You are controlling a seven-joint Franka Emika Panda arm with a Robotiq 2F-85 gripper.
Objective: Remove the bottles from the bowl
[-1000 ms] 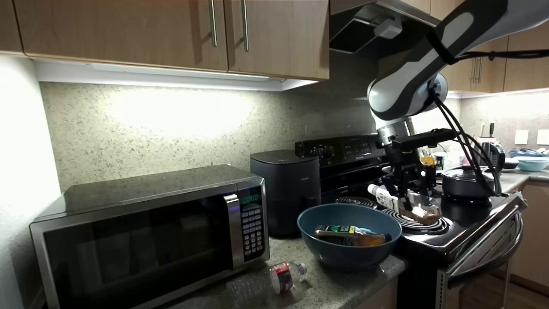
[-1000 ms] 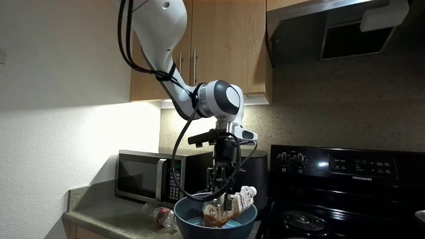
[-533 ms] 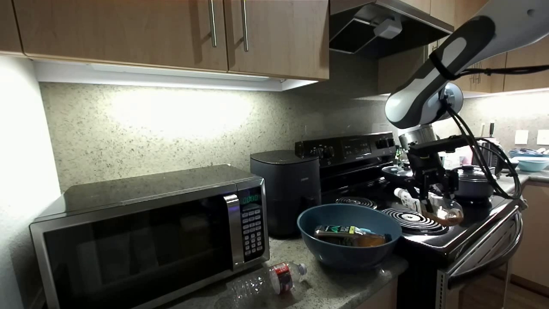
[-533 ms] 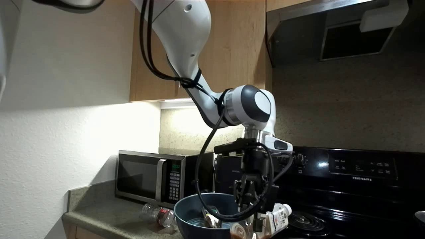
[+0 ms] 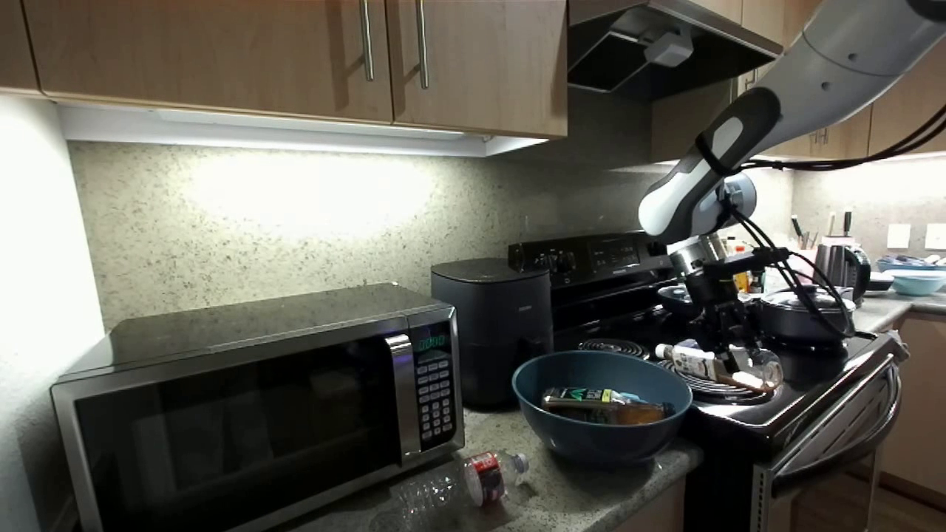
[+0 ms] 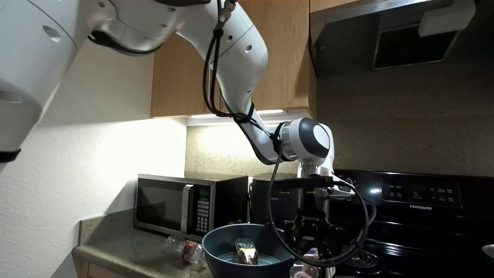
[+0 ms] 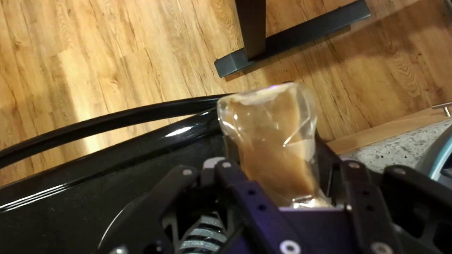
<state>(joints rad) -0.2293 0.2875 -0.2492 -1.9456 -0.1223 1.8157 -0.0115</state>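
Observation:
The glossy blue bowl (image 5: 599, 443) stands on the counter beside the stove, also in an exterior view (image 6: 218, 255); its rim shows at the right of the wrist view (image 7: 439, 155). Inside lies a bottle with a green and black label (image 5: 580, 397) and amber liquid (image 5: 641, 414). My gripper (image 5: 739, 360) is shut on a clear bottle with brown liquid, a white label and a white cap (image 5: 695, 362). It lies nearly level at the front coil burner; whether it touches is unclear. In the wrist view, the bottle (image 7: 272, 141) sits between the fingers (image 7: 279, 162).
A clear bottle with a red label (image 5: 484, 479) lies on the counter before the microwave (image 5: 244, 421). A black air fryer (image 5: 491, 332) stands behind the bowl. A lidded dark pot (image 5: 798, 318) stands on the stove just beyond my gripper. The oven handle (image 7: 106, 116) runs along the stove front.
My gripper has carried the bottle from above the bowl's side over to the stove, and lowered it toward the front burner. The bottle lies more level now. The bowl has not moved.

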